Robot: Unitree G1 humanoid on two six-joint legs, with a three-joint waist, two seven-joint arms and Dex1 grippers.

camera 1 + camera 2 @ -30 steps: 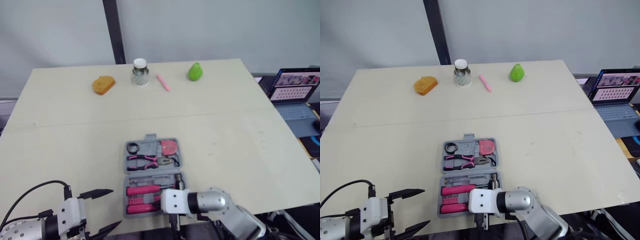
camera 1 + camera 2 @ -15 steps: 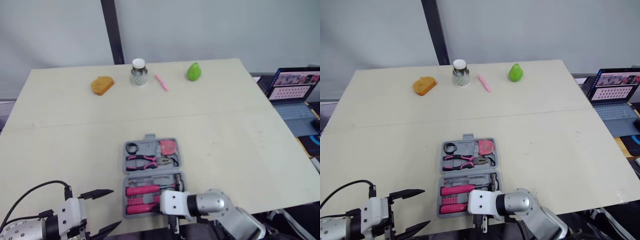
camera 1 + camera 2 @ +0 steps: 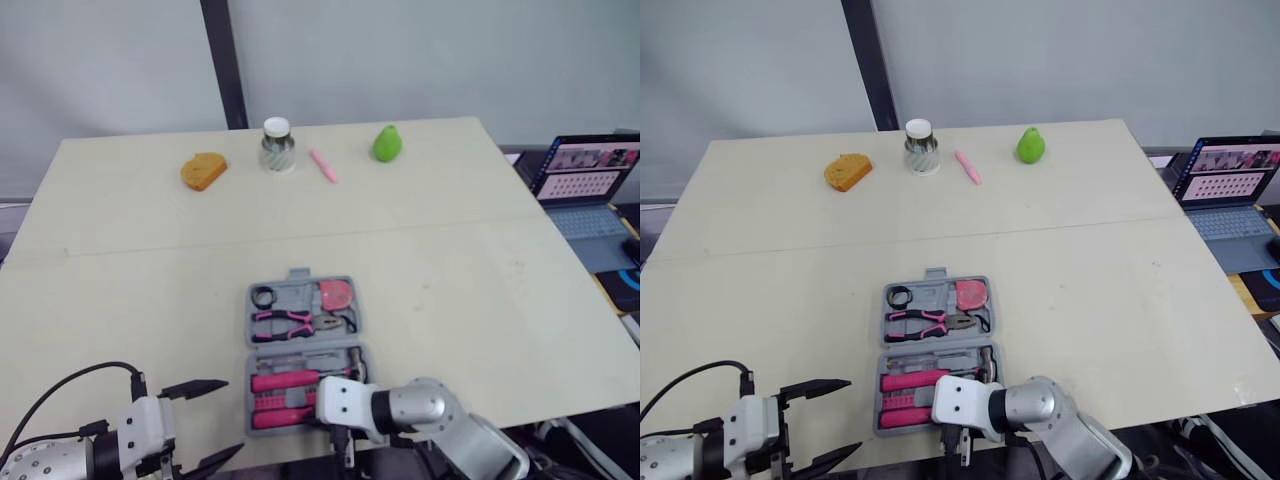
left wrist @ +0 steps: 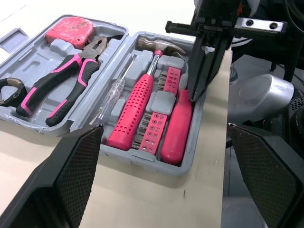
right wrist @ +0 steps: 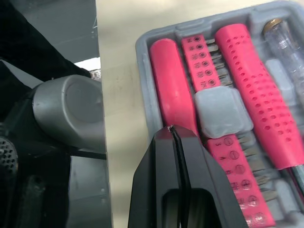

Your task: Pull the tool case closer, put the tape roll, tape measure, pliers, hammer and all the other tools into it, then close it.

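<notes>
The grey tool case (image 3: 249,322) lies open near the table's front edge. Its far half holds a black tape roll (image 3: 265,296), a pink tape measure (image 3: 338,293) and pink-handled pliers (image 3: 290,322). Its near half holds a pink-handled hammer (image 3: 290,380), a pink bit strip and a pink driver handle (image 5: 168,90). My right gripper (image 5: 173,130) is shut, empty, its tip over that driver handle at the case's near rim. My left gripper (image 3: 228,415) stands open and empty at the table's edge, just left of the case.
Along the table's far edge sit an orange sponge (image 3: 204,170), a lidded jar (image 3: 277,145), a pink pen (image 3: 325,165) and a green pear (image 3: 387,143). An open laptop (image 3: 590,185) stands beyond the table's right side.
My right wrist has shifted slightly left along the case's near rim. The left gripper and the tools have not moved.
</notes>
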